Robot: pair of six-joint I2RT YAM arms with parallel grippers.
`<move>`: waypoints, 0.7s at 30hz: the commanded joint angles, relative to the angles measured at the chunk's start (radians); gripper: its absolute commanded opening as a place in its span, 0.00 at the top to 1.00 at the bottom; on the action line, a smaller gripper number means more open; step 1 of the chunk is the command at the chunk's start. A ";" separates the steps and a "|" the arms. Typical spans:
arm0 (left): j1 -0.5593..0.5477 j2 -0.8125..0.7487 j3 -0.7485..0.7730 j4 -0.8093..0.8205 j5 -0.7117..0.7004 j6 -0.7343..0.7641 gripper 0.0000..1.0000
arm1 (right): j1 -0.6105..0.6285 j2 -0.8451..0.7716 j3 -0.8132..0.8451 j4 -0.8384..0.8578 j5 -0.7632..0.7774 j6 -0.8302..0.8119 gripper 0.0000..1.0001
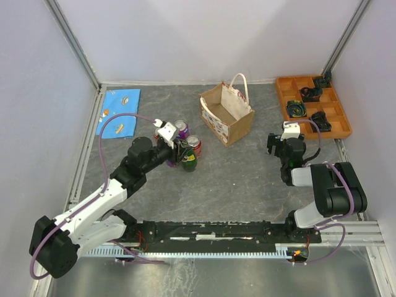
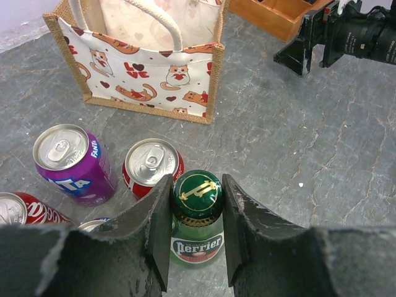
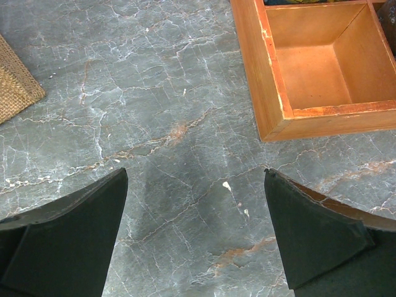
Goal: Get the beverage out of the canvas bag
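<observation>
- Left gripper [image 2: 196,184] clamped on the green bottle [image 2: 197,244], upright beside a red can [image 2: 150,164].
- Right gripper [image 3: 195,173] spread wide, near the table's [image 3: 154,93] right edge.
- Canvas bag [image 2: 148,77] stands apart.

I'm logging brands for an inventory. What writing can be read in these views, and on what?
"Perrier": label of the green glass bottle.
"LOVE", in two rows: printed side of the tan canvas bag.
"FAN" and "TA", partial: purple soda can.
White script on the red can at the left edge: cut off, unreadable.
Blue printed sheet: too small to read.
</observation>
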 commanded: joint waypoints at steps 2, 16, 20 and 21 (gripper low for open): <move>-0.006 -0.029 0.034 0.186 0.025 -0.057 0.97 | -0.001 -0.004 0.028 0.034 0.004 0.002 0.01; -0.019 0.003 -0.009 0.179 0.077 -0.101 0.97 | 0.000 -0.002 0.028 0.034 0.005 0.002 0.01; -0.025 0.000 -0.018 0.158 0.077 -0.108 0.97 | -0.001 -0.002 0.028 0.035 0.005 0.002 0.01; -0.025 0.001 -0.019 0.155 0.077 -0.109 0.97 | -0.001 -0.004 0.028 0.035 0.005 0.002 0.01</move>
